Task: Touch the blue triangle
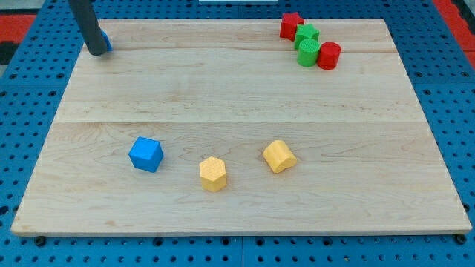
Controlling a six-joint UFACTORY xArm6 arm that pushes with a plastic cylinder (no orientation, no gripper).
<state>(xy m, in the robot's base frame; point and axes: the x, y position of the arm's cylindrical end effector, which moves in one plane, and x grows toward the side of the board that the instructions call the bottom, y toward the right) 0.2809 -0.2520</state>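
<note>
My tip is at the view's top left corner of the wooden board. A small blue block, mostly hidden behind the rod, shows just to the tip's right and seems to touch it; its shape cannot be made out. A blue cube sits far below, toward the view's bottom left.
Two yellow blocks lie near the view's bottom middle. At the top right cluster a red star, a green block, a green cylinder and a red cylinder. The board's left edge is near the tip.
</note>
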